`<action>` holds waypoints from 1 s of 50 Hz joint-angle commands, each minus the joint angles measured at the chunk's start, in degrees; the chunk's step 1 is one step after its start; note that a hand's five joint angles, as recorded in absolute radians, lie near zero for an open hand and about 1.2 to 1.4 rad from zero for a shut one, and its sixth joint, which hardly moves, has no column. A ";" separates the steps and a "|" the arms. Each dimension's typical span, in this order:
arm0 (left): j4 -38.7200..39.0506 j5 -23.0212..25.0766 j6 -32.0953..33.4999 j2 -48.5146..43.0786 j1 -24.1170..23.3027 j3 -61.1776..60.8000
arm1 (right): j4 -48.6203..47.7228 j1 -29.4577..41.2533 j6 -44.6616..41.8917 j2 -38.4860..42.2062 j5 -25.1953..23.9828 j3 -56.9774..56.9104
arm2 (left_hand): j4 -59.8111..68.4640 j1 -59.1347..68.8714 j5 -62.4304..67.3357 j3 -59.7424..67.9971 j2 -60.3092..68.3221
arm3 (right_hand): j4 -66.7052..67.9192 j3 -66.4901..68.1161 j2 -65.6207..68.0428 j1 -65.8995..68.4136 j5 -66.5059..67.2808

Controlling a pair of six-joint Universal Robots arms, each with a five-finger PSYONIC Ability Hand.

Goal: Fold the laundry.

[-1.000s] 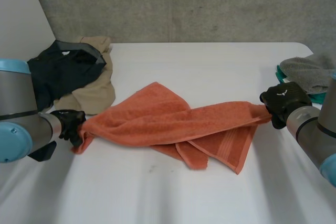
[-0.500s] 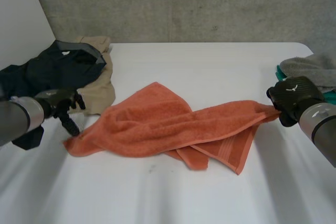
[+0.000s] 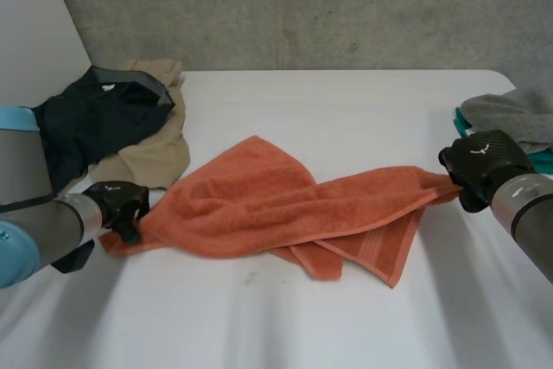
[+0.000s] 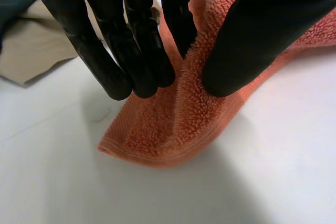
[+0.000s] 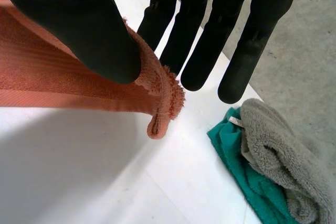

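Orange towel [image 3: 259,196] looks soft, light and limp, best held by its corners. Left hand [image 3: 121,203] pinches one end; right hand [image 3: 484,163] pinches the opposite corner.

1. We log the towel [image 3: 285,200] as plain orange terry, with a flat woven band of the same orange near its hem.
2. Left hand [image 3: 121,205] and right hand [image 3: 479,166]: black, each with a small pale mark.
3. Table [image 3: 346,110]: white, unpatterned.
4. We note a dark navy-black garment [image 3: 95,118] and a beige garment [image 3: 155,157].
5. Grey cloth [image 3: 505,118]; teal cloth [image 5: 231,145].
6. Wall [image 3: 302,6]: mottled grey.
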 commanded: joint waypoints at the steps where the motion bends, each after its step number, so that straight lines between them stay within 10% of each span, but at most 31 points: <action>1: -2.51 -3.89 -0.09 9.33 1.00 1.44 | 5.22 -2.44 -2.46 -5.10 -0.66 -1.90 | 12.71 13.97 14.07 13.22 12.71 | 11.32 11.81 12.64 15.37 12.47; 13: -18.77 2.17 0.97 41.34 3.28 14.44 | 31.32 -8.77 -5.19 -16.01 -4.00 -28.96 | 12.71 13.97 14.07 13.22 12.71 | 11.32 11.81 12.64 15.37 12.47; 28: -22.91 -7.58 12.83 17.90 -4.71 24.45 | 39.24 -6.58 -7.21 -2.84 -6.03 -35.13 | 12.71 13.97 14.07 13.22 12.71 | 11.32 11.81 12.64 15.37 12.47; 38: -18.96 -15.23 13.28 -4.97 -9.46 53.26 | 21.69 -2.62 -7.21 12.02 5.31 -45.92 | 12.71 13.97 14.07 13.22 12.71 | 11.32 11.81 12.64 15.37 12.47; 50: 6.26 -15.58 4.66 2.49 -9.28 63.06 | -12.70 -3.15 1.31 7.55 7.34 -50.78 | 12.71 13.97 14.07 13.22 12.71 | 11.32 11.81 12.64 15.37 12.47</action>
